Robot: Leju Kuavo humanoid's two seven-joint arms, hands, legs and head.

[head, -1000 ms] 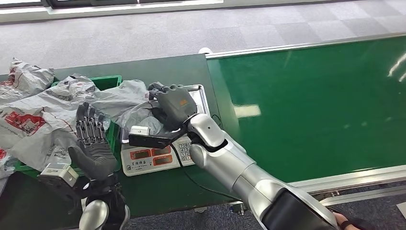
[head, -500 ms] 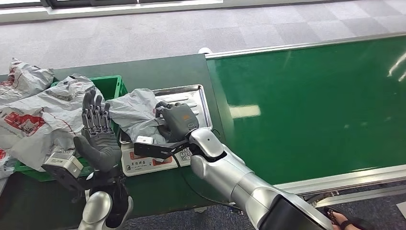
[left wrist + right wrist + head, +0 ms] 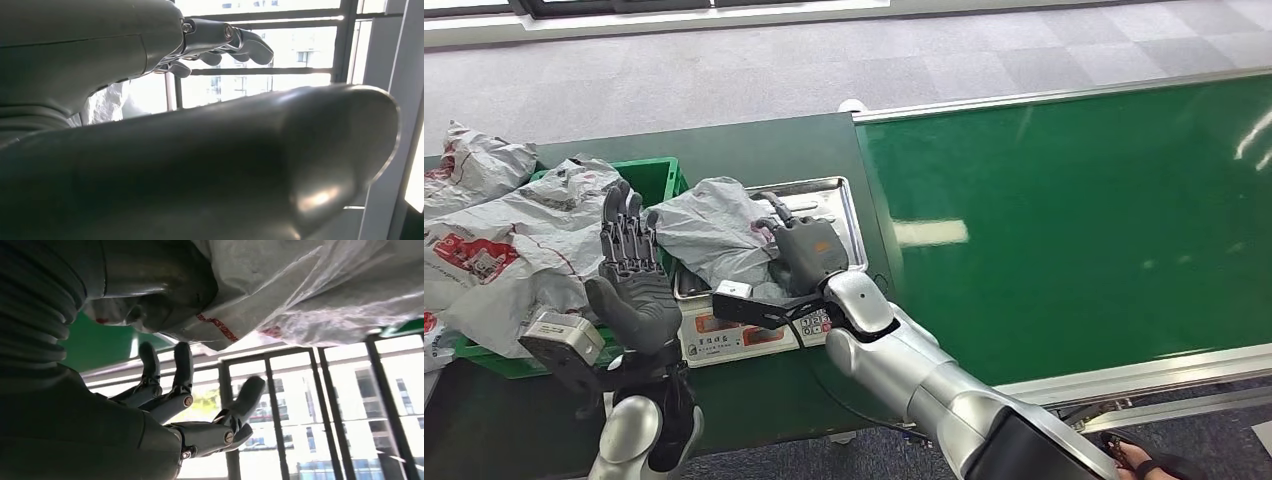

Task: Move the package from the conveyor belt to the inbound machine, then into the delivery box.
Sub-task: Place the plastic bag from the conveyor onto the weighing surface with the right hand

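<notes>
My right hand [image 3: 809,250] rests on one grey package [image 3: 709,230], which lies crumpled on the steel tray of the inbound machine [image 3: 754,325], beside the green conveyor belt [image 3: 1074,200]. Whether my fingers there grip the plastic, I cannot tell. My left hand [image 3: 629,285] stands upright, palm open, fingers straight and apart, holding nothing. Several more grey bags [image 3: 504,240] heap over one green delivery box [image 3: 659,175].

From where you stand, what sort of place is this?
Probably a parcel sorting station: a green conveyor belt, a weighing scale with a grey package on its tray, and more mail bags piled in a green crate.
</notes>
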